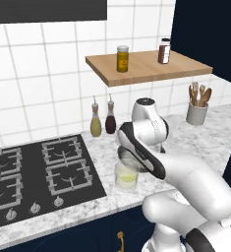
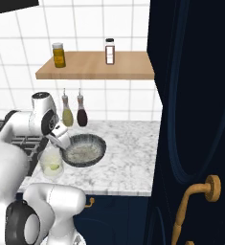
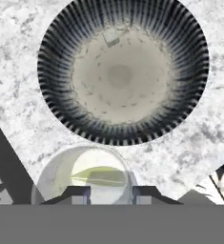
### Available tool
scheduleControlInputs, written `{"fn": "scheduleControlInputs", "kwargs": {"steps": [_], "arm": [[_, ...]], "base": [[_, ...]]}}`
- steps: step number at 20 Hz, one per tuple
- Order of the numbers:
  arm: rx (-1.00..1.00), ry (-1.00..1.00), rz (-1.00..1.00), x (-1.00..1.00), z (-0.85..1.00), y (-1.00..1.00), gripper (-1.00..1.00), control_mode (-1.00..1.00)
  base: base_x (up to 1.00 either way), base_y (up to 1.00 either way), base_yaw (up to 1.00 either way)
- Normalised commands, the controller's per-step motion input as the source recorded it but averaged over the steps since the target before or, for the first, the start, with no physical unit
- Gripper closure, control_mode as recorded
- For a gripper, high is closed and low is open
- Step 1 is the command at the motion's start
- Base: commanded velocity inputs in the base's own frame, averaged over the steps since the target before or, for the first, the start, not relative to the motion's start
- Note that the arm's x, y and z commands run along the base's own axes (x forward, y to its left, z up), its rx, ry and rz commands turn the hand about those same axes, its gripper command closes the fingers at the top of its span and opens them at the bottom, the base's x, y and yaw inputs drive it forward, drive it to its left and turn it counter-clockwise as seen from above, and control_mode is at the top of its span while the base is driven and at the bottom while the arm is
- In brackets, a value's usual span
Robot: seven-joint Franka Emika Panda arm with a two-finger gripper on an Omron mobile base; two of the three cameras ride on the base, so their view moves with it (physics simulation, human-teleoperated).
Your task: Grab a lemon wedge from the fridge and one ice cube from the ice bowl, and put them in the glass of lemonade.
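The glass of lemonade [image 3: 49, 178] [image 1: 126, 176] [image 2: 50, 162] stands on the marble counter beside the ice bowl [image 3: 56, 95] [image 2: 98, 143]. A yellow-green lemon wedge [image 3: 99, 176] lies in the glass's liquid. One small pale ice cube [image 3: 111, 37] rests at the far side of the bowl's floor. My gripper [image 3: 111, 195] [image 2: 62, 142] hovers over the glass's near rim, at the bowl's edge. Its fingertips [image 3: 77, 195] stand a narrow gap apart, and I cannot make out anything between them. The fridge is out of view.
A black gas hob [image 1: 38, 172] lies left of the glass. Two slim bottles [image 1: 96, 125] stand at the tiled wall, and a cup of wooden utensils [image 1: 197, 112] stands further right. Above hangs a wooden shelf [image 1: 146, 66] with jars. A navy cabinet door [image 2: 195, 119] closes off the right.
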Motion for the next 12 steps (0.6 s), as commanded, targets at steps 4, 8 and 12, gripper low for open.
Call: {"fn": "scheduleControlInputs", "kwargs": {"steps": [4,8,12], "arm": [[0.0,0.03,0.11,-0.38,-0.04,0.42,1.0,-1.0],[0.0,0.0,0.05,0.06,-0.17,0.29,1.0,-1.0],[0.0,0.0,0.01,0.32,-0.03,0.28,1.0,-1.0]], "base": [[0.0,0.0,0.0],[0.0,0.0,0.0],[0.0,0.0,0.0]]}}
